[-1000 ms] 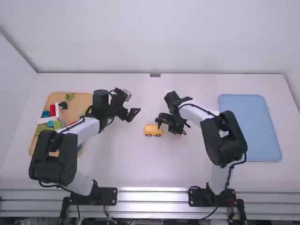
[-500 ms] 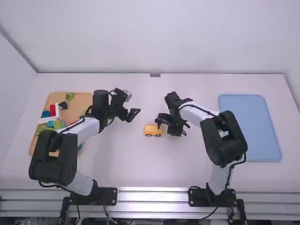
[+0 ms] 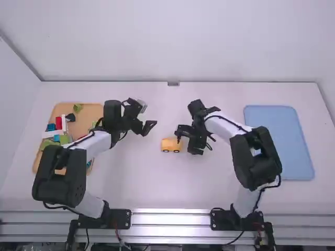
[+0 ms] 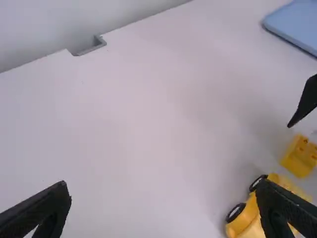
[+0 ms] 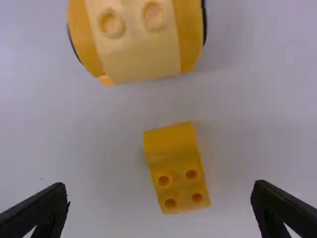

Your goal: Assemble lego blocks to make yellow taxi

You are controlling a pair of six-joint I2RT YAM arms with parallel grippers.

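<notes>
While the right gripper hangs over the table with its jaws wide apart, a loose yellow block with four studs lies between them — touching neither. The yellow car sits near that block, a gap between the two. Beyond the car and to its left is the left gripper, jaws spread as well and empty. Mixed coloured blocks lie in a tan tray at far left; a blue tray rests at right.

Spread hand, studded yellow block, yellow car nearby
</notes>
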